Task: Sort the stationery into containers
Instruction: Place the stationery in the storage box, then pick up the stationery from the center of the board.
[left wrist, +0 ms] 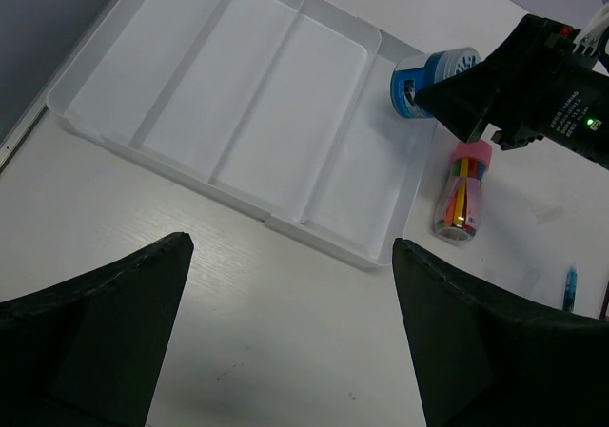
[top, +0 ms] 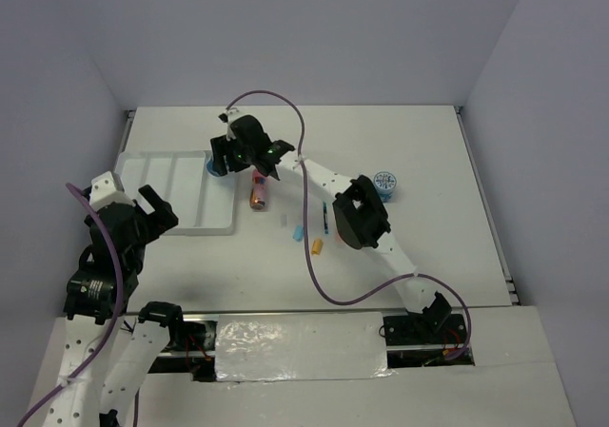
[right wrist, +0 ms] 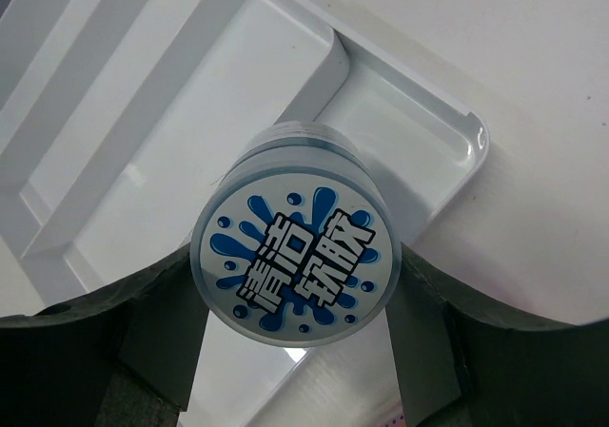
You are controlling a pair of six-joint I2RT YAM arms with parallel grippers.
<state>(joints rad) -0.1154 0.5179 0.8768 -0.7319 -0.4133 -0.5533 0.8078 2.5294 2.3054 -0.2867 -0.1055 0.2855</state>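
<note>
R end effector [right wrist: 293, 294] pinches tub [right wrist: 295, 246], contact hidden behind it; L end effector [left wrist: 288, 251] spread.

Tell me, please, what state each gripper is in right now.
Left gripper: open, holding nothing.
Right gripper: closed on a blue-white tub.

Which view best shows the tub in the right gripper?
Right wrist: the blue-white tub sits large in mid-frame, printed face clear, right gripper clamping both sides. Left wrist shows it partly hidden by the right gripper; top external, just a blue sliver.
</note>
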